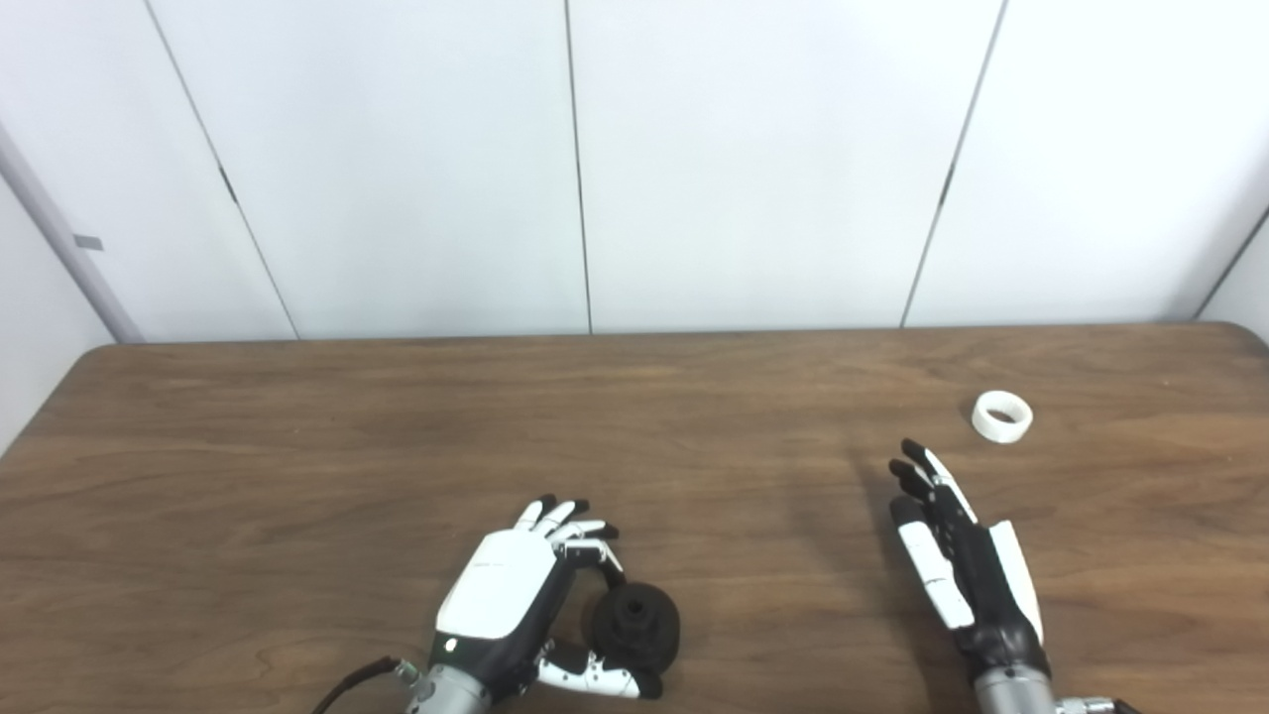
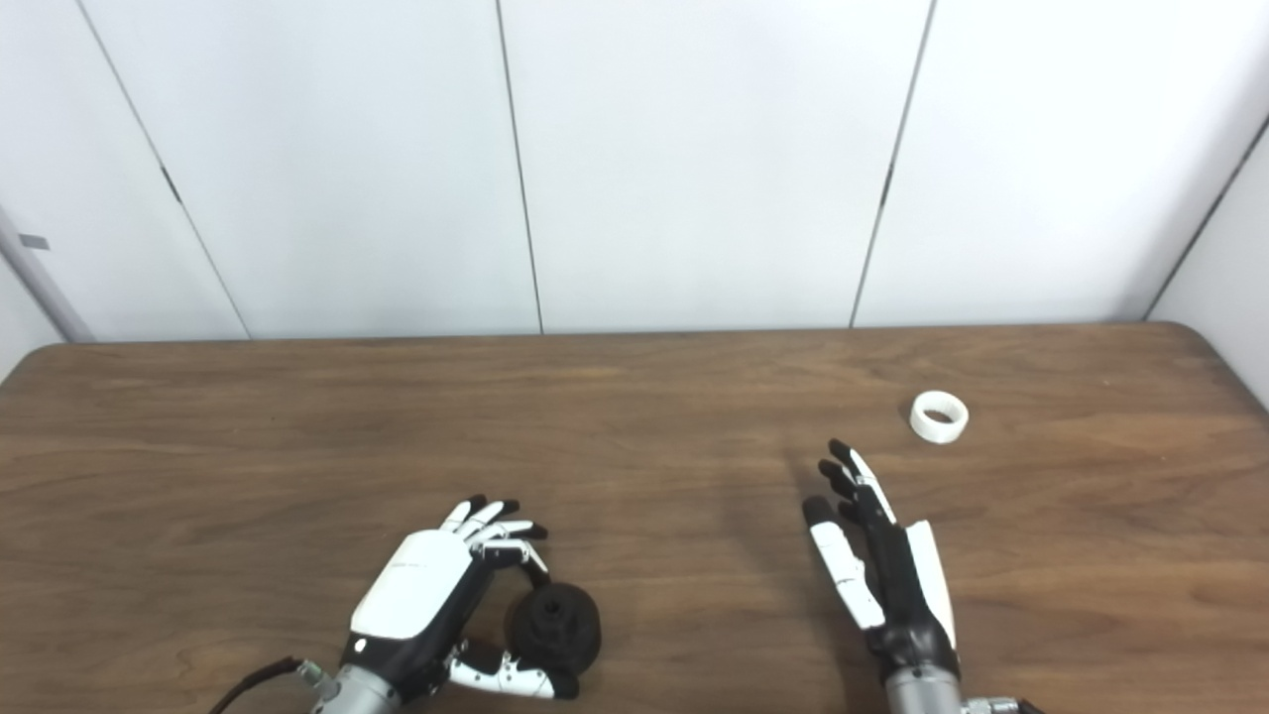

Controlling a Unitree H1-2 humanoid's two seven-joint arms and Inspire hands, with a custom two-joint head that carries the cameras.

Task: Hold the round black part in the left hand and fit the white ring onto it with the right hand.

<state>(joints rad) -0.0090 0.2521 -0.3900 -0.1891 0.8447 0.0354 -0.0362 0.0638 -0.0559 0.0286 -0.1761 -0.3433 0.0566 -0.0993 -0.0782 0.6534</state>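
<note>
Left eye view: left hand (image 1: pixel 516 595), bottom centre, curled around black part (image 1: pixel 636 625). Right hand (image 1: pixel 957 565), lower right, fingers spread, empty; white ring (image 1: pixel 1001 416) lay above, apart.

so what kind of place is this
Probably a lab or test room: a bare wooden table against plain white wall panels, with only a round black part and a white ring laid out.
</note>
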